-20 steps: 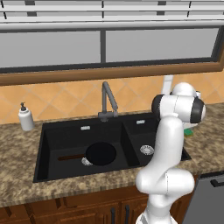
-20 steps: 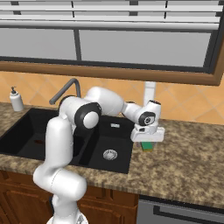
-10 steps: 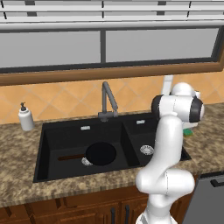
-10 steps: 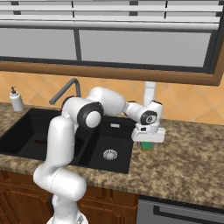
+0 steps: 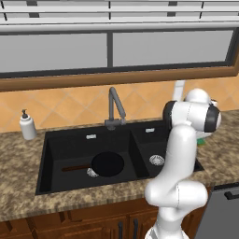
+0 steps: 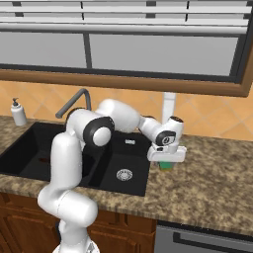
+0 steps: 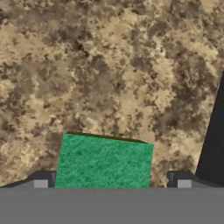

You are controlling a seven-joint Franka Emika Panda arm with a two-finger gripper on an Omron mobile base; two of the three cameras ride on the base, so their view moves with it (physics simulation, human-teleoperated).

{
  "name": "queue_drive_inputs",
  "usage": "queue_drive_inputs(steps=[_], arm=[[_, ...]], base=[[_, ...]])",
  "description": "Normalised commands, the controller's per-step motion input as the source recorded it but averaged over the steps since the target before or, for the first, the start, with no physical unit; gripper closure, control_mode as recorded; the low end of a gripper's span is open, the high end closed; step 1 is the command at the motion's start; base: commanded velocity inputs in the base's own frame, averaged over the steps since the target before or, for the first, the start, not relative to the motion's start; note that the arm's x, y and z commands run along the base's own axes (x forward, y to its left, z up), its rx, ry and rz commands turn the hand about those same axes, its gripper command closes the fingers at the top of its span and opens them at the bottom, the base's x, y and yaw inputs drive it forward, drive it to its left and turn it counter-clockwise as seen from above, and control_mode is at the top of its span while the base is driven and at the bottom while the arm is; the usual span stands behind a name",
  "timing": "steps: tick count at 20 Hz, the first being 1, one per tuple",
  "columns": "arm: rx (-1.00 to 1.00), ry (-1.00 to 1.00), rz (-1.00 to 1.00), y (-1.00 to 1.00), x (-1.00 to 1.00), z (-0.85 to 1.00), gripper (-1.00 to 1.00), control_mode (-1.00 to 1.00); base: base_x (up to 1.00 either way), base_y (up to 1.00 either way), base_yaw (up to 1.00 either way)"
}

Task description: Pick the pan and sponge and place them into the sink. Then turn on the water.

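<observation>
The black pan (image 5: 108, 164) lies in the larger basin of the black sink (image 5: 65, 140), its brown handle pointing left. The green sponge (image 6: 166, 165) lies flat on the speckled counter just right of the sink (image 6: 133, 153); a sliver of it peeks out behind the arm (image 5: 200, 140). My gripper (image 6: 167, 159) hangs directly over it, pointing down. In the hand view the sponge (image 7: 104, 161) sits between my two fingertips (image 7: 41, 183), with the gripper (image 7: 112, 181) open and a gap on each side. The dark grey faucet (image 5: 114, 107) rises behind the sink divider; no water runs.
A white soap dispenser (image 5: 27, 126) stands on the counter left of the sink. The sink's dark edge (image 7: 214, 148) runs along the right of the hand view. A dishwasher front (image 5: 219, 210) sits below the counter on the right. A window spans the wall behind.
The hand has sunk slightly toward the sponge. The pan and the sponge have not moved.
</observation>
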Motion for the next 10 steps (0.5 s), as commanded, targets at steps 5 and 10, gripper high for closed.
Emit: queue_drive_inputs(steps=[5, 10], arm=[[-0.03, -0.12, -0.12, 0.58, -0.08, -1.00, -1.00, -1.00], [-0.04, -0.01, -0.11, 0.47, -0.02, -1.00, 1.00, -1.00]], base=[[0.00, 0.00, 0.00], [0.00, 0.00, 0.00]])
